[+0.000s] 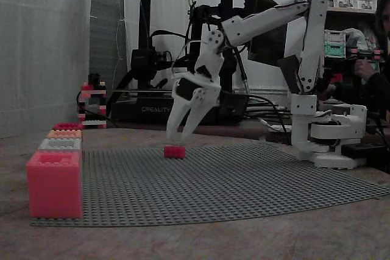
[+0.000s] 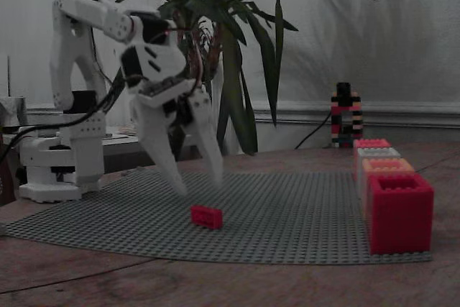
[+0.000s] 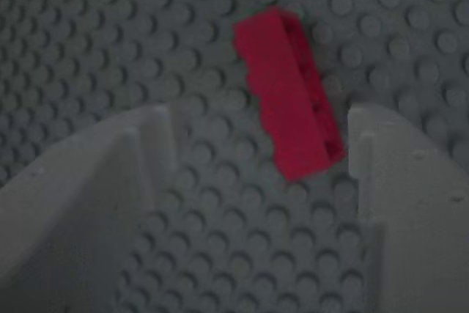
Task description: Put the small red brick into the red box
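White two-finger jaws, partly open, hang above the small red studded plastic brick lying askew between them on the grey baseplate; light, rigid, likely best gripped across its long sides.

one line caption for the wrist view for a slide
Open white end effector poised above the small red studded plastic brick lying on the grey studded baseplate.

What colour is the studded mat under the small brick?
Grey. The studded mat shows best in the wrist view, lying under the small red brick.
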Robot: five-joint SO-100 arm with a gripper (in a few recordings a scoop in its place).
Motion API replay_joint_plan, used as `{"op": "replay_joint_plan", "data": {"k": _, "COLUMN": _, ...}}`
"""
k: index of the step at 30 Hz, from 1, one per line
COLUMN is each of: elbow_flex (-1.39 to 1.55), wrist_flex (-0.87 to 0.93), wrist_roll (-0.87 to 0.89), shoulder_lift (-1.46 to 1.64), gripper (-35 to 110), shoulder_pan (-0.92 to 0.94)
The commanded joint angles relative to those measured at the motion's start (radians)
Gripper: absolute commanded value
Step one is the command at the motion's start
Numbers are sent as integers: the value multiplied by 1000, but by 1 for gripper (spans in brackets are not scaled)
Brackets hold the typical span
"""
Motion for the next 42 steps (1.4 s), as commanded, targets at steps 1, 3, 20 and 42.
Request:
{"op": "replay_joint_plan", "data": {"k": 1, "elbow_flex": -77, "wrist_flex": -21, "wrist_roll": -20, "shoulder_lift": -6, "gripper": 22, "shoulder_pan": 21}}
{"op": "replay_joint_plan", "data": {"k": 3, "elbow_flex": -75, "wrist_flex": -43, "wrist_roll": -15, "shoulder_lift": -25, "gripper": 22, "shoulder_pan": 20}}
{"op": "replay_joint_plan", "data": {"k": 20, "elbow_flex": -69, "wrist_flex": -101, "wrist_roll": -11, "shoulder_lift": -114, "gripper": 17, "shoulder_pan": -5}}
{"op": "replay_joint_plan", "data": {"k": 42, "elbow_flex": -434, "wrist_flex": -253, "wrist_roll": 575, "shoulder_lift": -210, "gripper": 0, "shoulder_pan": -17}}
